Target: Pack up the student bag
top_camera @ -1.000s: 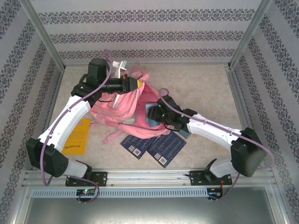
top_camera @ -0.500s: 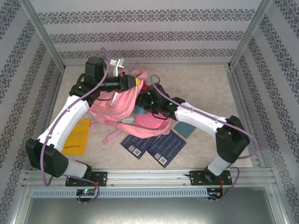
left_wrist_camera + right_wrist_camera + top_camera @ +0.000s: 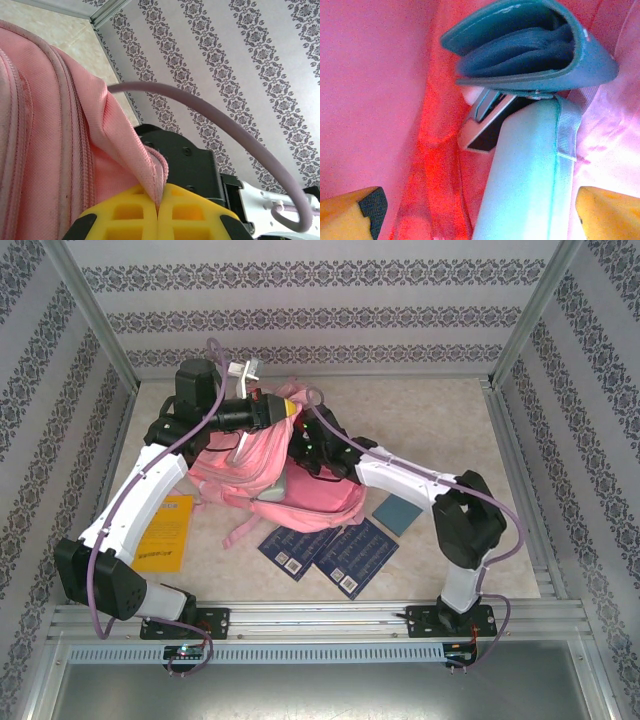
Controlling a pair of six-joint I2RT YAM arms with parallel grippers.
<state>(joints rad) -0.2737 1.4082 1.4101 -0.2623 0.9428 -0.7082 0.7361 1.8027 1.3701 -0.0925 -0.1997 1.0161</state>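
Note:
The pink student bag (image 3: 318, 498) lies on the table with its mouth held up. My left gripper (image 3: 287, 409) is shut on the rim of the bag's opening; in the left wrist view the yellow fingers (image 3: 125, 215) pinch the pink hem (image 3: 156, 172). My right arm (image 3: 400, 478) reaches into the bag from the right. Inside, my right gripper (image 3: 477, 205) stands open, its yellow fingertips (image 3: 350, 215) wide apart. A pale-green case (image 3: 530, 180) lies between them, touched by neither, and a teal pouch (image 3: 535, 47) sits beyond it against the pink lining.
In front of the bag lie two dark blue booklets (image 3: 300, 546) (image 3: 357, 556) and a teal square (image 3: 397, 512). A yellow booklet (image 3: 166, 532) is under the left arm. A white bracket (image 3: 246, 371) sits on my left gripper. Metal frame posts line the table's sides.
My right arm has pushed up and left into the bag, and its jaws have opened wide, leaving the teal pouch inside. The left gripper has lifted the bag's rim slightly.

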